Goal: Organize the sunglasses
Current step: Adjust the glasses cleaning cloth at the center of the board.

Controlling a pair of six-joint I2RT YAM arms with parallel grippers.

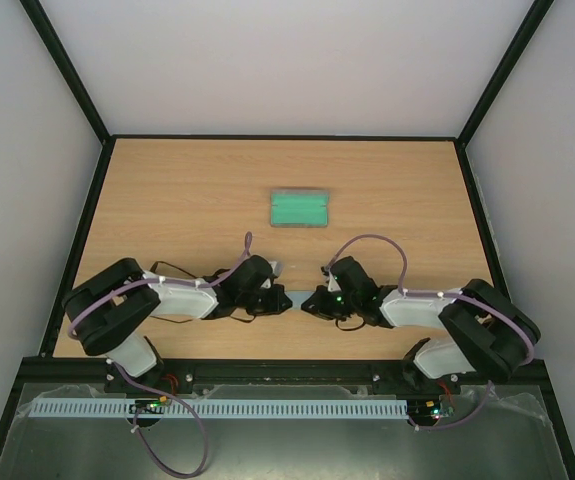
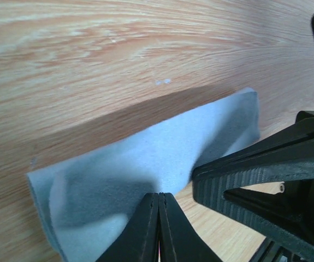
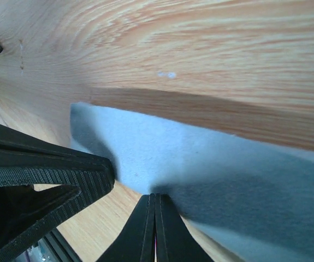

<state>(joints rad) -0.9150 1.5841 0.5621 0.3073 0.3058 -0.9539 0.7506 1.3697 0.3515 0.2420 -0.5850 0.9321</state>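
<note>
Left claw (image 1: 270, 300): jaws pressed together, nipping the near edge of the blue cloth (image 1: 284, 297). Its own camera shows the tips (image 2: 159, 197) meeting on the fabric (image 2: 162, 158), which rises in a soft fold just ahead of them.

Cloth: one. It spans the gap between the two claws with its long axis left to right, sagging a little and lifted partly off the tabletop (image 1: 167, 200).

Right claw (image 1: 313, 300): also closed tight on the cloth's near edge, just right of the left claw, tips (image 3: 155, 197) on fabric (image 3: 211, 164). Each wrist view shows the other claw close alongside.

Case (image 1: 299, 209): one, open with the green lining up. It lies straight ahead of both claws, well apart from them, long axis left to right. Neither arm looks nearer.

Sunglasses: none I can pick out for certain. The case looks empty, and the fine dark lines by the left arm could be cable. Judgement: the pair has to be found before anything goes in the case
</note>
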